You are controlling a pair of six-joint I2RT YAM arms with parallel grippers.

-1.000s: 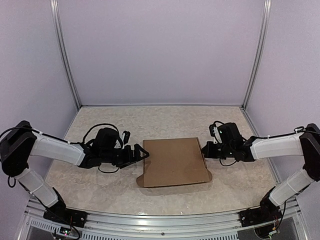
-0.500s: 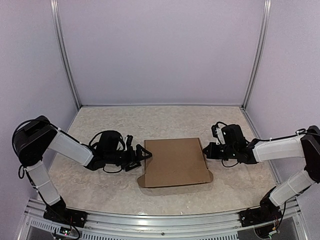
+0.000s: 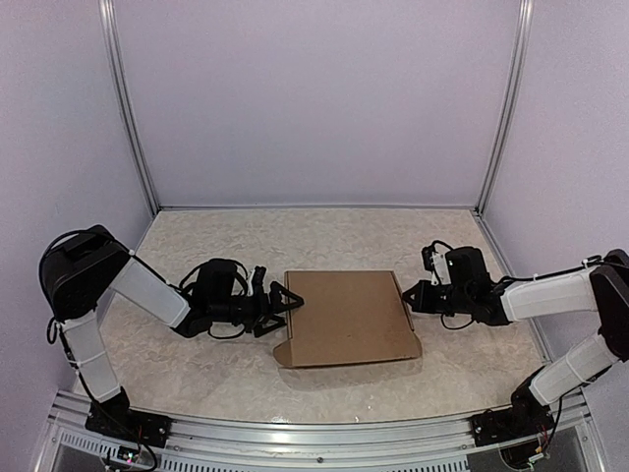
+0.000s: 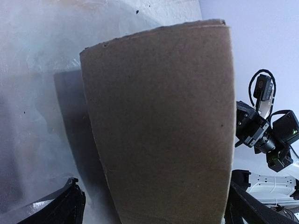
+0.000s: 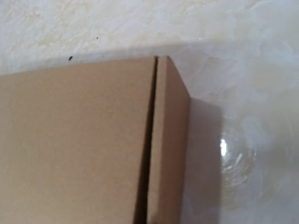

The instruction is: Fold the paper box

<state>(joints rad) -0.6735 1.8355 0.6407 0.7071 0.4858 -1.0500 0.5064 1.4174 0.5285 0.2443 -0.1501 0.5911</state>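
Paper box [image 3: 346, 317]: brown and flat, in the middle of the table [image 3: 197, 246], with its top panel down.
Left gripper [image 3: 282, 306]: at the box's 9 o'clock edge, fingers released and spread wide, clamped on nothing.
Right gripper [image 3: 405, 297]: at the box's 3 o'clock edge, fingers clenched together with nothing between them. Whether the tip touches the cardboard cannot be told.
Overhead view only: shows both arms at once, reaching in from 9 and 3 o'clock with the box between them. The box's 7 o'clock corner is notched and its 5 o'clock corner is rounded.
Left wrist view only: plain cardboard fills the middle, with one dark finger [image 4: 65, 207] low at 7 o'clock and the other low at 5 o'clock. The right arm [image 4: 261, 135] shows beyond the box's far edge at 3 o'clock.
Right wrist view only: a dark seam [image 5: 148, 140] runs from 12 to 6 o'clock between the top panel and a narrow side strip. Its own fingers are out of frame.
Box contents: the inside is hidden in every view.
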